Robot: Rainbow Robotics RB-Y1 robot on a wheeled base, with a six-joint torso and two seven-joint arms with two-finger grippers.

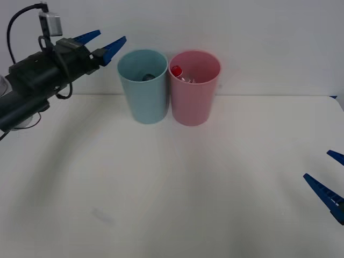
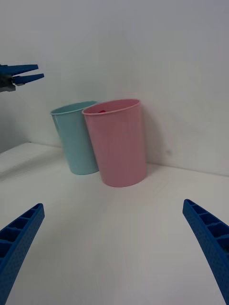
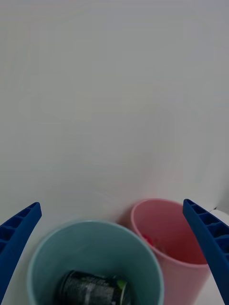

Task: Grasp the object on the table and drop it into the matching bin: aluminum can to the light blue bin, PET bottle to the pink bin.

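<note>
Bottle cap-up inside pink bin

Left arm — black, bulky, looped black cable, what looks like a silver connector; blue ribbed fingers.

I read the bench as a plain white matt surface, smooth, with soft shadows and no glare. The light blue bin and the pink bin touching it at 3 o'clock look like smooth plastic with a dull satin finish. Inside the blue one I see a dark can, its metal skin faintly glossy. The left gripper and right gripper carry ribbed, matt blue plastic fingers.
</note>
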